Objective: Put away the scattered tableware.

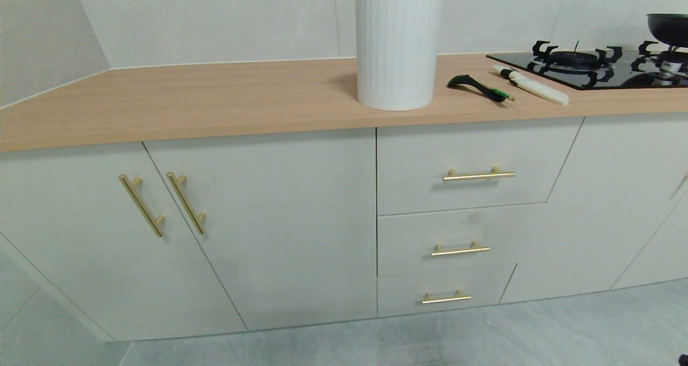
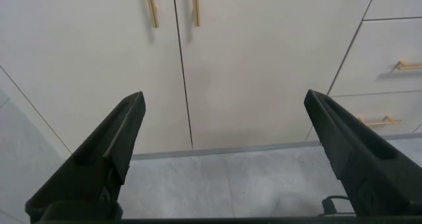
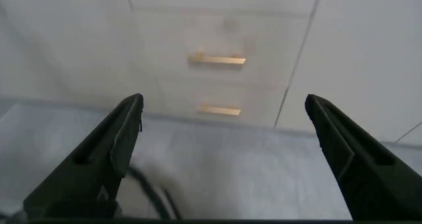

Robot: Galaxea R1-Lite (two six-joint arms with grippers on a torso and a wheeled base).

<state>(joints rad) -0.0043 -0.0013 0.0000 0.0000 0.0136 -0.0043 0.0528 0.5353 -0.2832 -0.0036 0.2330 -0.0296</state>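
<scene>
- Hanging low before us, the left gripper (image 2: pixel 222 100) is spread wide with nothing between its fingers. It faces the foot of the doors (image 1: pixel 258 221). We judge this a waiting pose, since no tableware lies within its reach.
- Our right gripper (image 3: pixel 223 100) is likewise released and empty, facing the lower drawers (image 1: pixel 457 231) just above the floor (image 1: pixel 537 328).
- That floor is grey tile and runs up to the cabinet base.
- On the cabinet front, two doors stand on the left with their brass handles close together, and three stacked drawers sit to their right. All are shut. We take a drawer as the likely home for the tableware, so one would need pulling out first.
- Above them runs a wooden counter (image 1: pixel 215 97). Its long left stretch runs straight and ends against the left wall.
- The task's things lie flat on the counter's right part. The peeler (image 1: pixel 478 88) and the knife (image 1: pixel 532 85) are near each other but apart, both set at a slant as if dropped there.
- The peeler is just right of a tall white vase (image 1: pixel 398 43), which stands upright near the front edge. We would keep clear of the vase when reaching in.
- The knife lies right of the peeler, its far end close to the hob (image 1: pixel 591 67).
- A dark pan (image 1: pixel 669 27) sits on the hob's far right burner.
- Pale wall (image 1: pixel 215 16) tiles close the scene behind.
</scene>
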